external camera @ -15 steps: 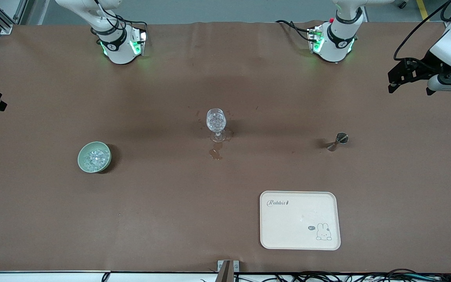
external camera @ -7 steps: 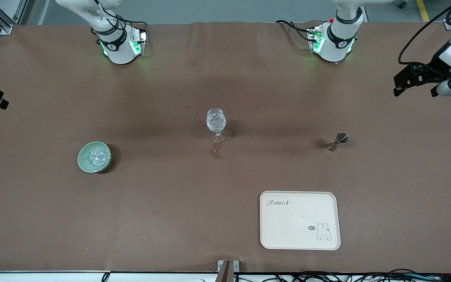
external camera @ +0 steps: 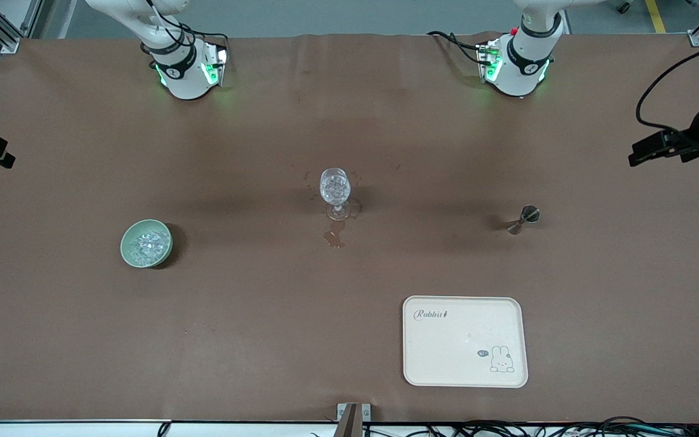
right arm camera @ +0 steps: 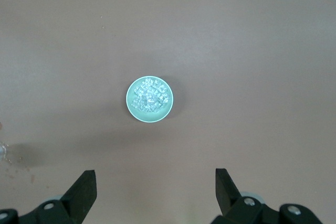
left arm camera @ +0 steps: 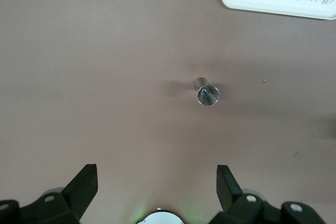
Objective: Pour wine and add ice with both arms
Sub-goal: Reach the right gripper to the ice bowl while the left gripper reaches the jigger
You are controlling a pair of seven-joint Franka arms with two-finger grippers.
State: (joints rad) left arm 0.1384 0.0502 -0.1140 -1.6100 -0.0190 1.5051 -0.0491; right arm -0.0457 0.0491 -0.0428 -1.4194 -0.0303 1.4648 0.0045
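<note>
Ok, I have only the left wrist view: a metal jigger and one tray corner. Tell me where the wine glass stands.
Observer: The wine glass stands upright at mid-table, toward the right arm's end from the jigger.
Operator: Now find the ice.
Observer: The ice lies in a green bowl, toward the right arm's end of the table and nearer to the front camera than the glass.
Operator: Report the right pincer.
Observer: The right pincer hangs open and empty, high over the table at the right arm's end.
</note>
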